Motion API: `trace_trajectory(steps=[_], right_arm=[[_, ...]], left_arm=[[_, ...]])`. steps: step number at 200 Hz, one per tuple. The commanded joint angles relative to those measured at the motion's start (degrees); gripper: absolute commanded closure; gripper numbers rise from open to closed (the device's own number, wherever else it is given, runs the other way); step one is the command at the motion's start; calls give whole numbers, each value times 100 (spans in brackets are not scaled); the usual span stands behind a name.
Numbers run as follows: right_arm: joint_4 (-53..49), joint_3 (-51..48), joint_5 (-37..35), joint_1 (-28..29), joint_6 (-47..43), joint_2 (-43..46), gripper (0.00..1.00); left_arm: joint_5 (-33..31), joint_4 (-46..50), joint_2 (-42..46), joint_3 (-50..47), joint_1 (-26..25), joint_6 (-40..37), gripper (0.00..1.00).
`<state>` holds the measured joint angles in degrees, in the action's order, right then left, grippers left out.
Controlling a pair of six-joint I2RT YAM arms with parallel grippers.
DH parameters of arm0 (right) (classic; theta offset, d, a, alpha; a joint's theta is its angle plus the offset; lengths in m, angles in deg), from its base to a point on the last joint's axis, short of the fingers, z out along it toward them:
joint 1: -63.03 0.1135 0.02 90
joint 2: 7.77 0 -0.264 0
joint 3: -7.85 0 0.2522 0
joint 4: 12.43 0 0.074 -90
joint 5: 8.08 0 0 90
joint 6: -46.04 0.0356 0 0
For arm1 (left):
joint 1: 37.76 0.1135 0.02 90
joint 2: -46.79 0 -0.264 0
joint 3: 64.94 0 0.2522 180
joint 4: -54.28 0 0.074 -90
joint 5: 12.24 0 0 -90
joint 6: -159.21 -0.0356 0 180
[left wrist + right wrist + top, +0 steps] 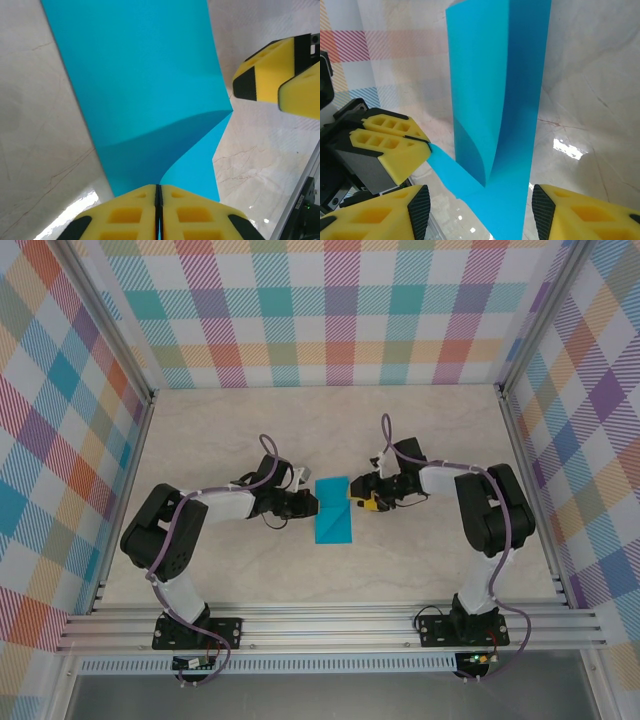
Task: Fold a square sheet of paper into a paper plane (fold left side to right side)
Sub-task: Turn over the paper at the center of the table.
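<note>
No legible text, label or number anywhere — possibly too small to make out.

left hand [158,196] fingers pressed together | right hand [479,206] fingers spread | arms bent inward

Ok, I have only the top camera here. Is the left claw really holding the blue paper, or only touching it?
Observer: Holding it. In the left wrist view the left claw is shut on the edge of the sheet of paper.
Operator: And the right claw?
Observer: In its own wrist view the right claw is open. The paper passes between its fingers and is not pinched.
Operator: Does the paper lie flat?
Observer: No. Near the left claw the upper layer curves up from the lower one.
</note>
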<state>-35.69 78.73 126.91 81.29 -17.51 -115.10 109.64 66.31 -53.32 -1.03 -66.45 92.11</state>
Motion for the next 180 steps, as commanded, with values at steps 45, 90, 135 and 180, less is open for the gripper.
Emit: trace_trajectory(steps=[45,90,135,180], right_arm=[[-292,495,453,384,-186,-464,46],[-301,721,526,564,-73,-645,67],[-132,721,413,475,-116,-151,97],[85,937,653,-1,-281,880,97]], left_arm=[[-117,20,7,101,21,-74,93],[-262,34,60,122,21,-63,85],[-890,240,891,42,130,-43,41],[-1958,37,2807,-311,209,178,0]])
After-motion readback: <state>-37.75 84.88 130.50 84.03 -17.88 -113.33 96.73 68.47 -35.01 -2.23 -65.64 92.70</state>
